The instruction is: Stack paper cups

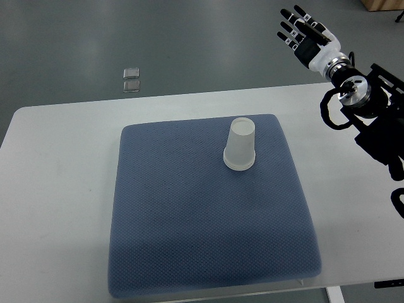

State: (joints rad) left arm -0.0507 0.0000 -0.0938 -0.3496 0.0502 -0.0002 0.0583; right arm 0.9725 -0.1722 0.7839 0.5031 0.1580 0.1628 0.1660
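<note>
A white tabletop (57, 189) with rounded corners fills the lower part of the view, below and to the left of the hand (303, 35). A blue-grey textured mat (208, 240) covers its middle. Beyond the far edge lies a smooth grey-green floor (158, 38), evenly lit with soft glare. Two small clear square pieces (132, 79) sit on that floor, well left of the hand. A tan wooden corner (382, 5) shows just right of the hand, at the top edge.

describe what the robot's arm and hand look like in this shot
Only the right hand shows: black segmented fingers with pale joint sections and a white wrist cuff. Behind it sit a silver ringed joint and a black, angular arm with a looping black cable.
</note>
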